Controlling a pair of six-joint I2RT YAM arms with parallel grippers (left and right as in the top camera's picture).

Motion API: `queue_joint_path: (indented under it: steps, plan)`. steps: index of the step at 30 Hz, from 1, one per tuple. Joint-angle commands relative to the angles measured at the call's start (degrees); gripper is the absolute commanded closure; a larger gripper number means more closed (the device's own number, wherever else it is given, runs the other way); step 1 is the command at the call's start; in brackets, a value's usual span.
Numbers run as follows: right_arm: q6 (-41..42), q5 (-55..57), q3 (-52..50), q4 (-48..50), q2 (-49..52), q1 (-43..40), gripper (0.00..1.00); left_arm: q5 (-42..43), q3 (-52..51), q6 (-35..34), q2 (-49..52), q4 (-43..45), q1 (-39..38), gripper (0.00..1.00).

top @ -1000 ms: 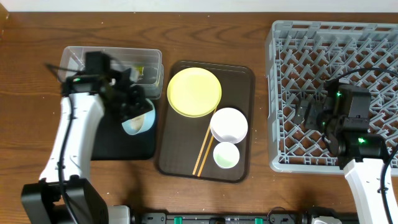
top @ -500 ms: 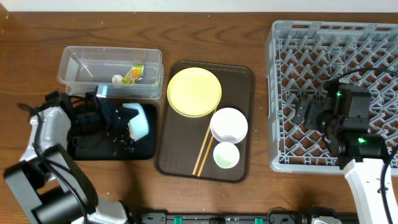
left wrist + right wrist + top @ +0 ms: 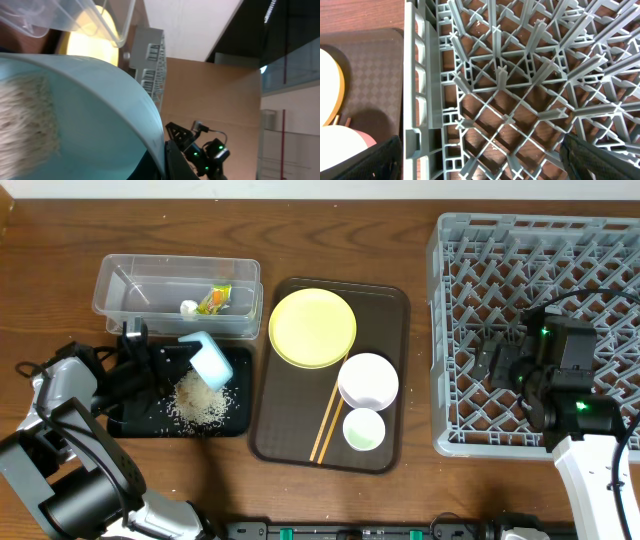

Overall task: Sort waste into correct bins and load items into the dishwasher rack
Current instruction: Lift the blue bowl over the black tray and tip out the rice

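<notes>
My left gripper (image 3: 180, 362) is shut on the rim of the light blue bowl (image 3: 207, 360), which is tipped on its side above the black tray (image 3: 235, 360). A pile of whitish rice crumbs (image 3: 200, 402) lies on that tray. In the left wrist view the bowl (image 3: 100, 110) fills the lower left of the frame, with rice (image 3: 25, 125) still inside and one finger (image 3: 176, 161) pressed against its rim. The clear tub (image 3: 130, 285) holds the snack wrapper (image 3: 213, 300) and a white scrap (image 3: 188, 307). My right gripper (image 3: 497, 365) (image 3: 485, 167) hangs open over the dishwasher rack (image 3: 560, 240) (image 3: 520, 75), holding nothing.
A dark brown serving tray (image 3: 385, 300) in the middle carries the yellow-green plate (image 3: 312, 327), the white bowl (image 3: 368, 380), the small cup (image 3: 363, 429) and the chopsticks (image 3: 328, 420). The tray's right edge lies close to the rack's left wall (image 3: 415, 100).
My left arm swung to the left while tipping the blue bowl over. Rice has poured out onto the black tray. The right arm has not moved.
</notes>
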Motion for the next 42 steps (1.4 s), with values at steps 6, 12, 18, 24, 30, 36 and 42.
queue_joint_path:
  steps: [6,12,18,24,30,36,42]
  plan:
    - [-0.2,0.0,1.1,-0.1,-0.2,0.6,0.01,3.7,-0.1,-1.3,0.2,-0.2,0.4,0.94]
    - [-0.2,0.0,1.1,0.0,-0.2,0.6,0.01,3.7,-0.1,-1.3,0.2,-0.2,0.4,0.94]
    - [-0.2,0.0,1.1,0.0,-0.2,0.6,0.01,3.7,-0.1,-1.3,0.2,-0.2,0.4,0.94]
    - [-0.2,0.0,1.1,0.0,-0.2,0.6,0.01,3.6,-0.1,-1.3,0.2,-0.1,0.4,0.94]
    - [-0.2,0.0,1.1,0.0,-0.2,0.6,0.01,1.7,-0.1,-1.3,0.2,0.4,0.4,0.94]
    - [-0.2,0.0,1.1,0.0,-0.2,0.6,0.01,-13.9,-0.1,-8.9,0.2,2.3,0.4,0.94]
    - [-0.2,0.0,1.1,0.0,-0.2,0.6,0.01,1.2,-0.1,-0.9,0.2,2.4,0.3,0.94]
